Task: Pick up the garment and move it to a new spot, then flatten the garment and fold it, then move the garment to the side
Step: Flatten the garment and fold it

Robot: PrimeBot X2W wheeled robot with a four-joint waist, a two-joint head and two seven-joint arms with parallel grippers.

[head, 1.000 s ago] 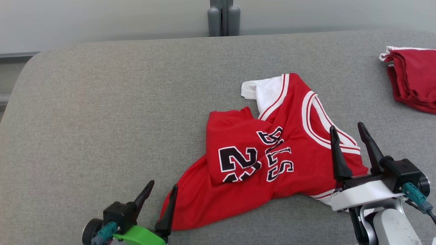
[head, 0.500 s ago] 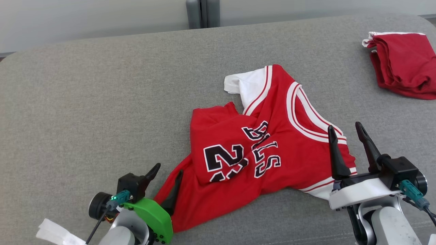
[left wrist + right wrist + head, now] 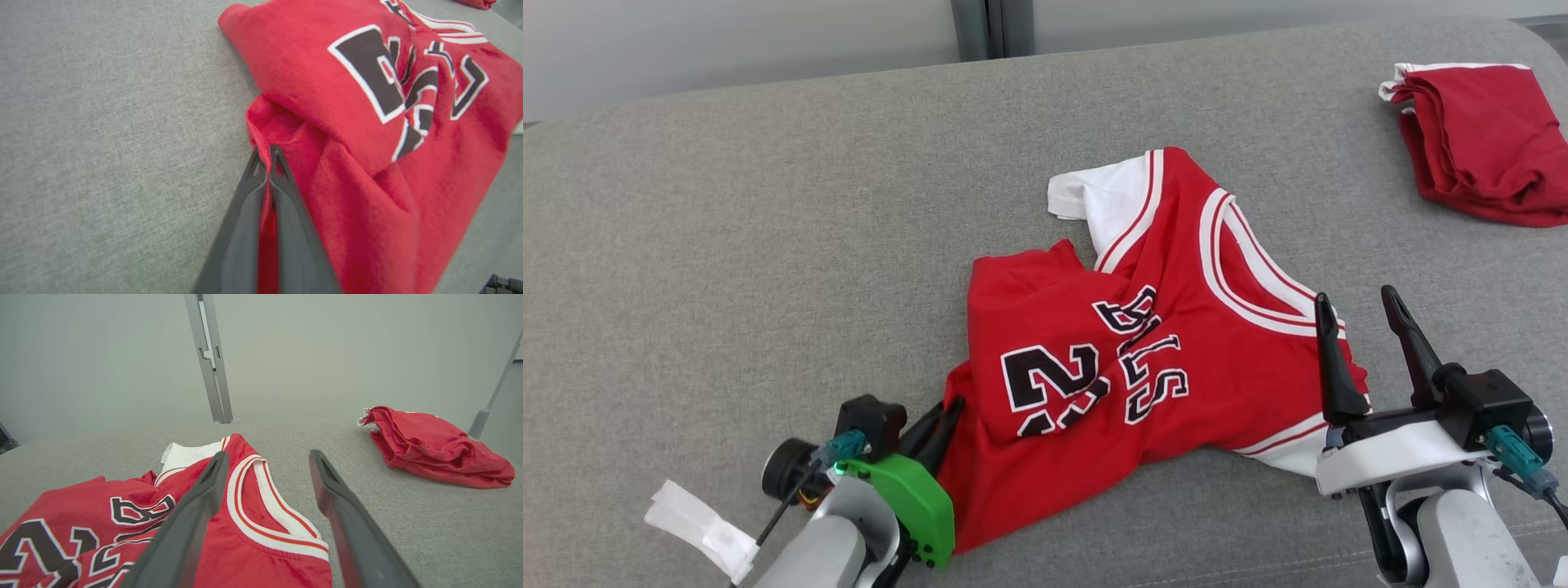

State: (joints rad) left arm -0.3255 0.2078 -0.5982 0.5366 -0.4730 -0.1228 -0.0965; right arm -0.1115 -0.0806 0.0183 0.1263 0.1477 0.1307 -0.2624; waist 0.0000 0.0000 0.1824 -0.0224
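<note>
Head view: crumpled red basketball jersey (image 3: 1143, 359) lying at the front middle of a grey padded surface (image 3: 727, 245).
Left gripper (image 3: 939, 420) is clenched on the jersey's lower-left edge, with a strip of red cloth pinched between its fingers (clearest in the left wrist view). Right gripper (image 3: 1364, 327) has its jaws spread and grasps nothing, at the jersey's right side by the white-trimmed neckline. Black numerals and lettering face up. A second red garment (image 3: 1478, 163), bundled, lies well apart at the far right.
</note>
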